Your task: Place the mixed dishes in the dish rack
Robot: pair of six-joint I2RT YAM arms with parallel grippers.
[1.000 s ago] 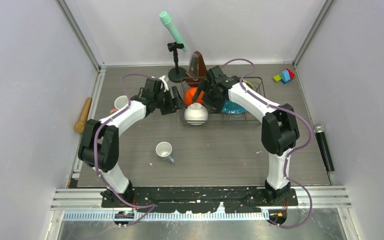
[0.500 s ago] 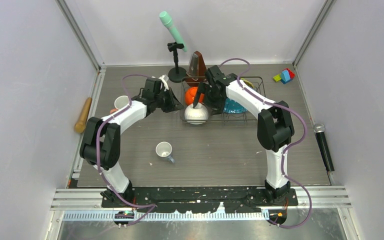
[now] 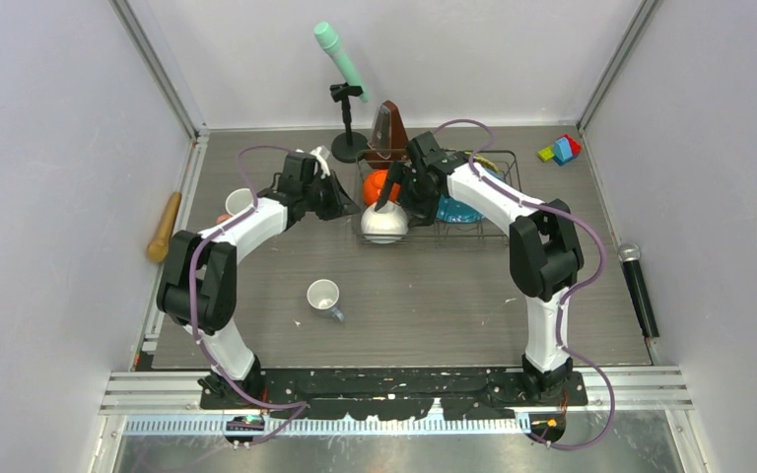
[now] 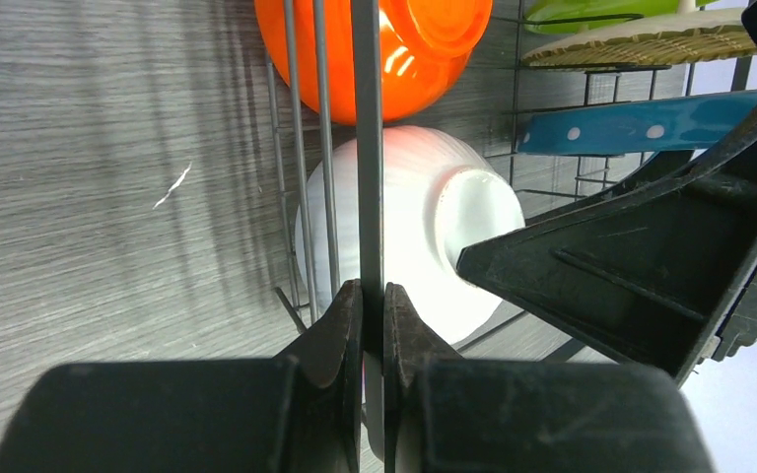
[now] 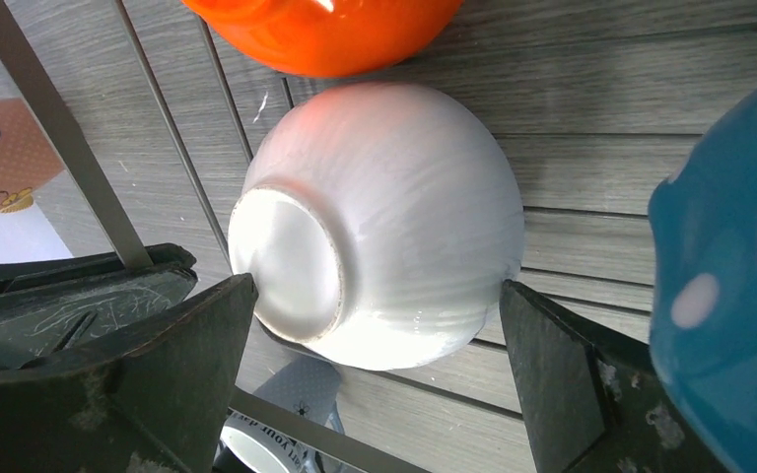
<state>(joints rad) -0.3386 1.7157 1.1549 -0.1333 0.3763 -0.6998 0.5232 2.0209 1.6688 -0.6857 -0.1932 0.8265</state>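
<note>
Two claws tend the white bowl (image 5: 394, 197): left gripper (image 4: 373, 296) pinches the dish rack (image 4: 366, 148) wire, right gripper (image 5: 375, 296) gapes astride it, so we judge squeezing comes next.

The counter (image 4: 108, 148) has a grey wood-grain surface, matt. The rack (image 4: 367, 148) is thin dark metal wire, smooth with a dull sheen. The orange bowl (image 4: 404, 49) is glossy with bright highlights. The white bowl (image 5: 394, 217) is glazed, faintly ribbed and softly shiny. The blue plate (image 5: 729, 296) looks smooth and satin. The right pincer (image 5: 377, 296) is black matt plastic, scratched.
</note>
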